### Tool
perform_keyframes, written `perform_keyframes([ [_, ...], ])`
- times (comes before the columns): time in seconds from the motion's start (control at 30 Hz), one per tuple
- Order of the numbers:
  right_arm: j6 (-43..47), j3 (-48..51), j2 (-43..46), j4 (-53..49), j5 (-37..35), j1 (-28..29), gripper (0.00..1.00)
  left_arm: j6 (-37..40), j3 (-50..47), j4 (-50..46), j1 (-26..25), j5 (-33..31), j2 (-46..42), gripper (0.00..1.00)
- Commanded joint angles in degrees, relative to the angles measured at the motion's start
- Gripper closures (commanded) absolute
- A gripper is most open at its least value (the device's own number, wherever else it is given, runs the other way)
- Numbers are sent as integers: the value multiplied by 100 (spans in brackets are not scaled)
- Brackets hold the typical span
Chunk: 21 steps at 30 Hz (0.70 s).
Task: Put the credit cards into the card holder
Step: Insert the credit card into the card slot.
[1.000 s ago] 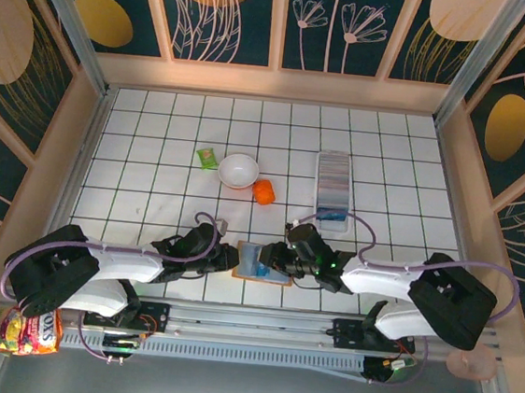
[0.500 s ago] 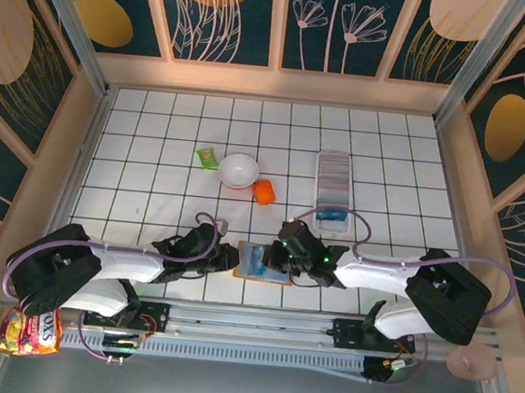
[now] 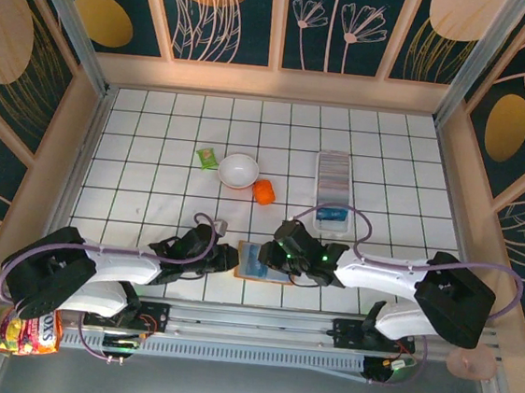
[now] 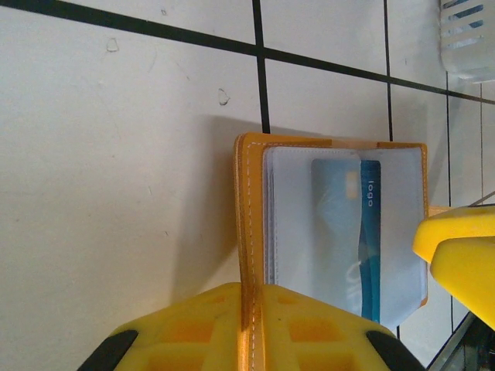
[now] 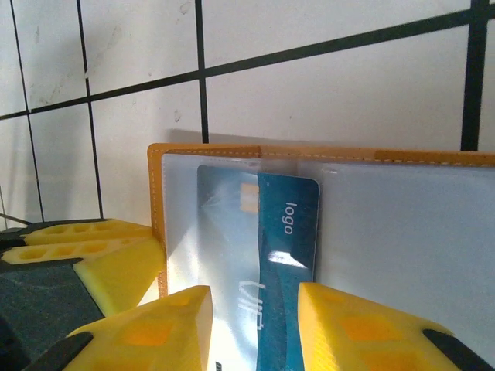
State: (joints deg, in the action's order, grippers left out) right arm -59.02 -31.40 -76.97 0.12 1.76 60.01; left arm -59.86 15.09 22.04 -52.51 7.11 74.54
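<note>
While my left gripper (image 4: 249,300) clamps the edge of the wallet (image 4: 246,193), my right gripper (image 5: 255,309) has its jaws apart, astride the credit card (image 5: 288,224). That card sits tucked in the wallet, its long axis running 12 to 6 in the right wrist view.

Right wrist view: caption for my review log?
Right gripper, jaws apart, over a blue credit card lying in the open wallet.

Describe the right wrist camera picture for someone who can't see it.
A blue credit card marked "logo" lies partly under the clear sleeve of an open tan-orange wallet. The right gripper hovers open over the card's near end; the left gripper pinches the wallet's left edge.
</note>
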Motion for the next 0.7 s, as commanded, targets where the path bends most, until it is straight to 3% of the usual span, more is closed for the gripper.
perform_keyframes([
  [0.0,-15,-57,-122,-154,-191,48,71,25,-51,-4,-37,91,-61,86],
  [0.33,123,-683,-1043,-121,-158,281,74,39,-68,47,-33,140,-71,87],
  [0.43,148,-902,-1221,-112,-245,357,75,117,-52,14,-31,196,-67,92],
  [0.67,179,-972,-990,-42,-545,423,73,51,-165,-44,-36,108,-274,91],
])
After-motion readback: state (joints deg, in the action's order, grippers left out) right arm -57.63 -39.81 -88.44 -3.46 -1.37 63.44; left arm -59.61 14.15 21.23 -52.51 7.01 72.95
